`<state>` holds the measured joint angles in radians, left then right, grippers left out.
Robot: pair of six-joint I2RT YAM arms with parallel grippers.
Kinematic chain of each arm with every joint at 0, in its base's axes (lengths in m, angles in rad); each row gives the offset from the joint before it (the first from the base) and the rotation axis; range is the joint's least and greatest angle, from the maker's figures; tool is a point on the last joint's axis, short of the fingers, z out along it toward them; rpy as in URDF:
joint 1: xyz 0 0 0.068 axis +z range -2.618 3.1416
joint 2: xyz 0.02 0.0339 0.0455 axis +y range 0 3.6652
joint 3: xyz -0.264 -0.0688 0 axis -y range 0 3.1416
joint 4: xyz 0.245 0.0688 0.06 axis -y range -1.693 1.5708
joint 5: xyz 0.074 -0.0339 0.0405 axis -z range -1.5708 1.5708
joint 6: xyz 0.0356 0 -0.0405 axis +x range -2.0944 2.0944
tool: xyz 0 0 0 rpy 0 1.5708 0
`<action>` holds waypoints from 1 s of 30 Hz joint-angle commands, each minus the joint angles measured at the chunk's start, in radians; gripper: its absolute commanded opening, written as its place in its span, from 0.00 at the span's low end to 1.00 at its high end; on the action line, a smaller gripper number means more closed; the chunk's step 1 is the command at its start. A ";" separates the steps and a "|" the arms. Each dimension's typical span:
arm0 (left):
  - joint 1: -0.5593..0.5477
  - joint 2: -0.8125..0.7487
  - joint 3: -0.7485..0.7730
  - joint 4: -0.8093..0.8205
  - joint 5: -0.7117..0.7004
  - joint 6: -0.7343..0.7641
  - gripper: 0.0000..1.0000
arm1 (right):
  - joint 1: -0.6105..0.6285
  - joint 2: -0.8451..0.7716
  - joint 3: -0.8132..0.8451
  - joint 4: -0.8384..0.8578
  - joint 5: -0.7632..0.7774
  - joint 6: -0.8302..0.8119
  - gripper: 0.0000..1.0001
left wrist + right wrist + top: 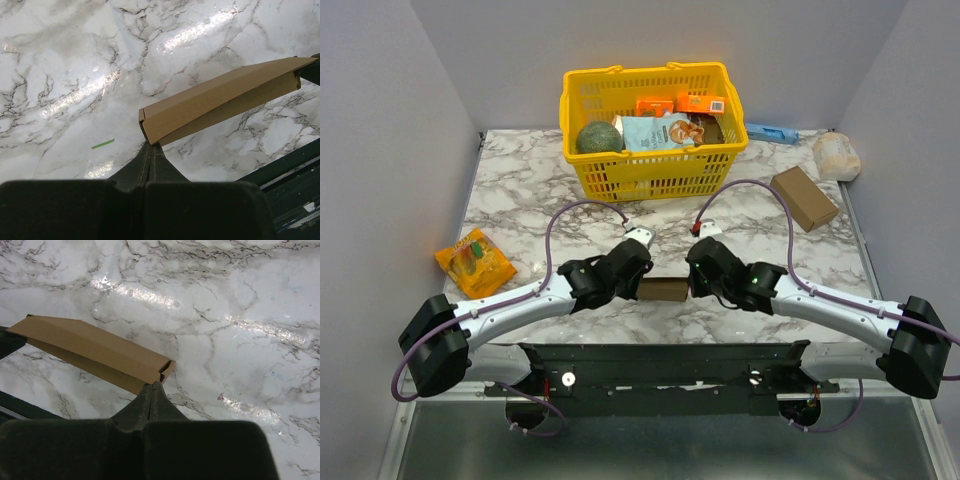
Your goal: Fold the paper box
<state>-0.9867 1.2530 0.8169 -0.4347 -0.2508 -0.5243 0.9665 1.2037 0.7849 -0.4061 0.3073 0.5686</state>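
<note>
The paper box (663, 290) is a thin, plain brown cardboard piece folded into a long flat shape. It is held between my two grippers near the table's front edge. My left gripper (638, 284) is shut, its tips pinching the box's left end (150, 146). My right gripper (692, 283) is shut, its tips pinching the other end (156, 385). The box (220, 97) stretches away to the right in the left wrist view. In the right wrist view it (95, 347) stretches to the left, with a small end flap showing at the pinched corner.
A yellow basket (655, 175) with groceries stands at the back centre. An orange snack packet (473, 262) lies at the left. A blocky brown carton (804, 197) and a white bag (836, 156) lie at the back right. A green strip (103, 144) lies on the marble.
</note>
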 commanded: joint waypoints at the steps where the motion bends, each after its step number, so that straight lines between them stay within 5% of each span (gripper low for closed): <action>1: -0.043 0.043 -0.022 0.048 0.107 -0.034 0.00 | 0.017 0.019 0.070 0.105 -0.077 0.062 0.01; 30: -0.086 0.063 -0.002 0.010 0.035 -0.022 0.00 | 0.015 0.065 0.154 0.055 -0.106 0.085 0.00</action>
<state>-1.0286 1.2640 0.8207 -0.4583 -0.3264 -0.5232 0.9615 1.2495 0.8810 -0.4736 0.3115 0.5896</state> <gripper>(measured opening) 0.008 0.009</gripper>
